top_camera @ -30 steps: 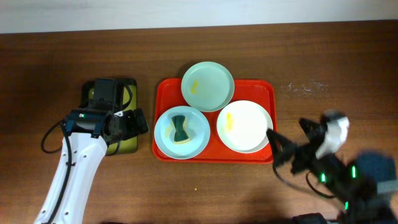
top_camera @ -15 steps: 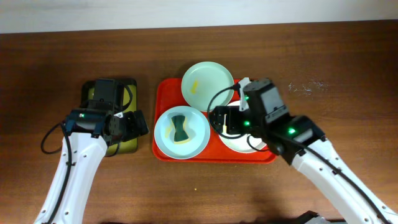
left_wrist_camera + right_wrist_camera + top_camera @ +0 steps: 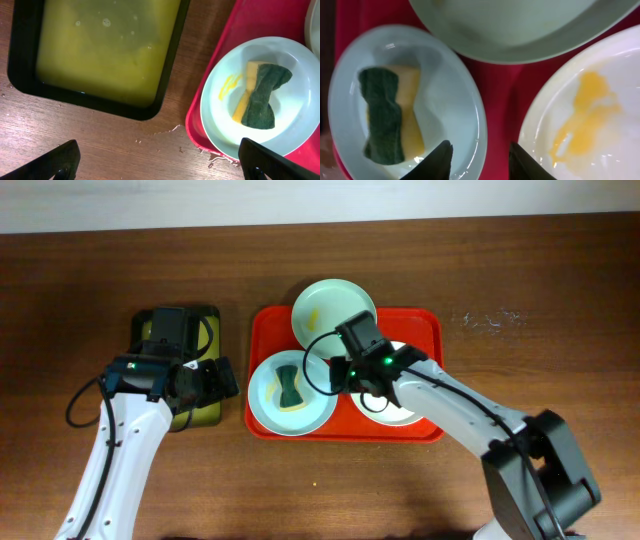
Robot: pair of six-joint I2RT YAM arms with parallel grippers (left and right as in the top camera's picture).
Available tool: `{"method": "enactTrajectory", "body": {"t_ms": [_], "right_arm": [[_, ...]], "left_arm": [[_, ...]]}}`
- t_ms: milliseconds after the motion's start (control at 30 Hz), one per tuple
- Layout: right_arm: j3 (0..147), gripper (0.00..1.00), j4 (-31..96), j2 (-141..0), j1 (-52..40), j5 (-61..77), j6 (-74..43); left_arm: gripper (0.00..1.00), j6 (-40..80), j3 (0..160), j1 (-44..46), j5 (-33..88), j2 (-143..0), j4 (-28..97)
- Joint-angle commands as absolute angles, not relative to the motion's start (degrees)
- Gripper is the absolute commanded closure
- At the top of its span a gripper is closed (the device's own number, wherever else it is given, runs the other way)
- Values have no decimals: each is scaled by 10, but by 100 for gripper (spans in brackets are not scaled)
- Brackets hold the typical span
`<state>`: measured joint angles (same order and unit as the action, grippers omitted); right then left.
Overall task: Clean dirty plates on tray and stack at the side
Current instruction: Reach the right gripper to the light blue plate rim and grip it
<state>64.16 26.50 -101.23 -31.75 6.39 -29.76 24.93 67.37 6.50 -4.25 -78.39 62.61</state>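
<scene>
The red tray [image 3: 425, 325] holds three plates. A mint plate [image 3: 333, 315] with a yellow smear lies at the back. A pale blue plate [image 3: 262, 395] at front left carries a green-and-yellow sponge [image 3: 288, 385]. A white plate [image 3: 408, 408] with a yellow smear [image 3: 582, 115] lies at front right, partly under my right arm. My right gripper [image 3: 480, 160] hovers low with its jaws narrowed but apart. They straddle the blue plate's right rim [image 3: 479, 120] and the red strip beside it, holding nothing. My left gripper [image 3: 160, 165] is wide open over the edge of a black-rimmed tray, left of the red tray.
A black-rimmed tray of yellow-green liquid [image 3: 100, 50] stands left of the red tray, partly under my left arm [image 3: 130, 430]. Water drops [image 3: 215, 159] lie on the wood by the red tray's corner. Pale marks [image 3: 490, 320] show on the table at the right.
My right arm has swung in from the front right onto the tray, between the blue and white plates, and its jaws have narrowed. The left arm has not moved.
</scene>
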Motion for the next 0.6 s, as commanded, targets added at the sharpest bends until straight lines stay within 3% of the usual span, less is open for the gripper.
{"method": "enactTrajectory", "body": {"t_ms": [0, 200, 333, 467, 500, 567], "right_arm": [[639, 61, 256, -1029, -322, 68, -287], [639, 61, 239, -1072, -322, 69, -274], [639, 80, 234, -1077, -322, 69, -274], [639, 82, 228, -1099, -322, 69, -274], [639, 83, 228, -1100, -322, 69, -274], [639, 85, 227, -1100, -322, 72, -274]], "left_arm": [[1, 249, 673, 63, -38, -784, 626], [1, 248, 673, 63, -38, -784, 625], [1, 248, 673, 63, -38, -784, 625], [0, 248, 673, 63, -38, -784, 625], [2, 248, 673, 63, -38, -784, 626], [16, 248, 673, 63, -34, -784, 627]]}}
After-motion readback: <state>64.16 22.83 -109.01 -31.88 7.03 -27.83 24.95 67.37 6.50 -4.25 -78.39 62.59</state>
